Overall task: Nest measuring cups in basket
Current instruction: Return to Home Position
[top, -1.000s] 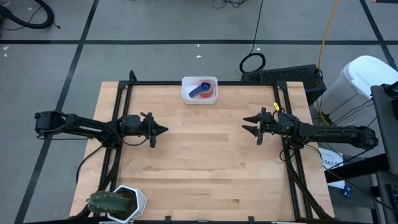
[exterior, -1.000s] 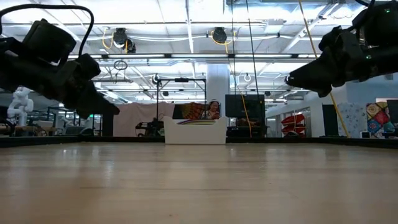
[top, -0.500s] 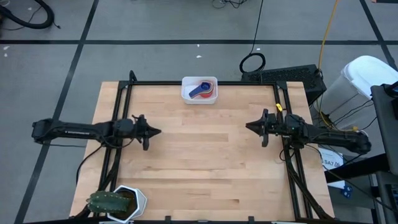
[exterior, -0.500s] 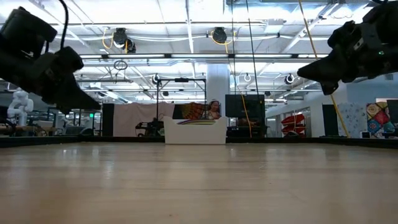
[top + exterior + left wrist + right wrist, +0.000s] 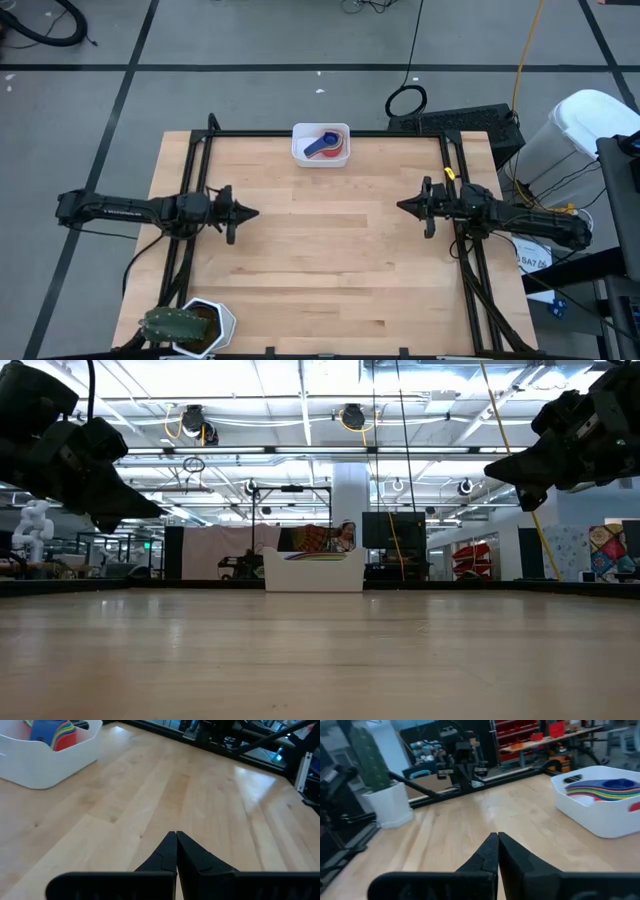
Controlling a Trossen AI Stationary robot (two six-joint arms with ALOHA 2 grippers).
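Risk looks low: both arms hang over the table (image 5: 320, 270), well apart from the basket (image 5: 299, 150) at its far edge; only a stray swing that way could knock it off. Left gripper (image 5: 254, 212) and right gripper (image 5: 401, 206) are pinched closed, empty. Basket holds the nested measuring cups (image 5: 325, 142), dark blue on top. Pot (image 5: 222, 318) at the near left corner holds a green plant (image 5: 170, 322).

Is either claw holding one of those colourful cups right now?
No, the left gripper and right gripper are shut on nothing, and the cups sit stacked in the white bin.
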